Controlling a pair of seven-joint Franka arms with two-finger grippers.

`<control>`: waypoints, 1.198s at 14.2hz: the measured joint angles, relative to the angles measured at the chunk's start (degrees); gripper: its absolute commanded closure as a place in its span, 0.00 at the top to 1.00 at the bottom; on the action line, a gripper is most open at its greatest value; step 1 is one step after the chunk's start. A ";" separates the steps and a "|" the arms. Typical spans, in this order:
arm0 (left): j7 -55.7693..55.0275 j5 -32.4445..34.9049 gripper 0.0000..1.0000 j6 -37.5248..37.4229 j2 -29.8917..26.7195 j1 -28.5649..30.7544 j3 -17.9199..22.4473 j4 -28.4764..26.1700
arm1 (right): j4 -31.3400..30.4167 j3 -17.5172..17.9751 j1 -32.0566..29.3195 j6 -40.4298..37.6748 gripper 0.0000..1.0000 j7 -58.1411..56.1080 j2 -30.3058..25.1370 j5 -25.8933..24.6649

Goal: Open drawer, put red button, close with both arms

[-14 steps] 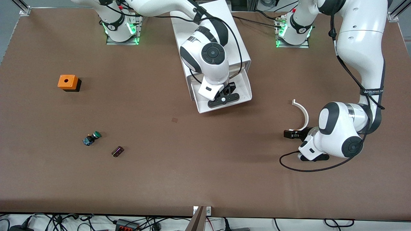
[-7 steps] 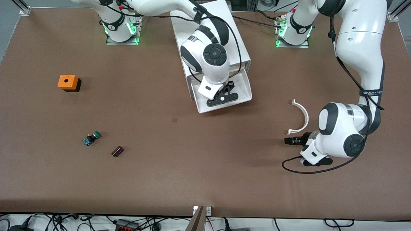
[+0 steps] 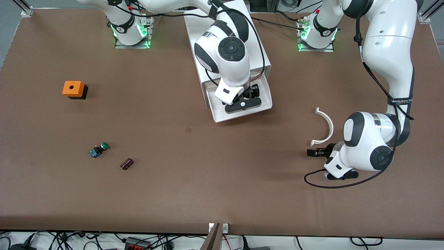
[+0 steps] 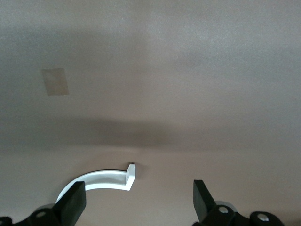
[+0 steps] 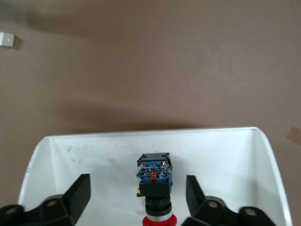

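Two claws, both spread wide and holding nothing. The right claw [image 5: 134,197] hangs over the open drawer [image 3: 267,93], fingers [image 5: 77,193] either side of the red button [image 5: 154,181], not touching it; the button lies in the drawer. The left claw [image 4: 136,202] waits low over the tabletop [image 3: 208,180], beside a white curved piece [image 3: 327,125], toward the left arm's end.

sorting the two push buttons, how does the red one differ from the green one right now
The red button has a red cap; the green button has a green one. The red button lies inside the open drawer, between the fingers of the open right hand; the green button lies out on the table toward the right arm's end, nearer the front camera, beside a small dark part. Both have blue-and-black bodies.
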 measured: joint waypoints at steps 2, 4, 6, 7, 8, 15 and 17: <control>-0.02 0.00 1.00 0.00 0.00 -0.17 -0.01 0.00 | 0.42 -3.55 -0.17 -0.19 1.00 0.16 -0.35 -0.03; -1.39 0.00 1.00 0.01 0.00 -0.77 -0.08 0.00 | 0.59 -8.19 -0.65 -0.46 1.00 0.12 -0.66 -0.03; -5.73 0.00 1.00 0.09 0.00 -2.52 -0.22 0.00 | 0.89 -12.20 -1.47 -2.10 1.00 -0.90 -1.70 -0.05; -8.21 0.00 1.00 0.41 0.00 -3.81 -0.29 0.00 | 0.91 -13.96 -2.26 -4.25 1.00 -2.69 -2.56 -0.06; -10.67 0.00 1.00 0.89 0.00 -5.14 -0.41 -0.01 | 0.91 -15.48 -3.31 -6.84 1.00 -4.89 -3.45 -0.10; -19.57 0.00 1.00 11.06 -2.21 -14.33 -1.61 -7.87 | -3.16 -20.20 -13.72 -13.45 1.00 -20.54 -7.41 -0.03; -22.03 0.00 1.00 13.31 -4.12 -15.85 -3.31 -11.26 | -6.20 -20.25 -15.93 -13.32 1.00 -24.03 -9.77 -0.02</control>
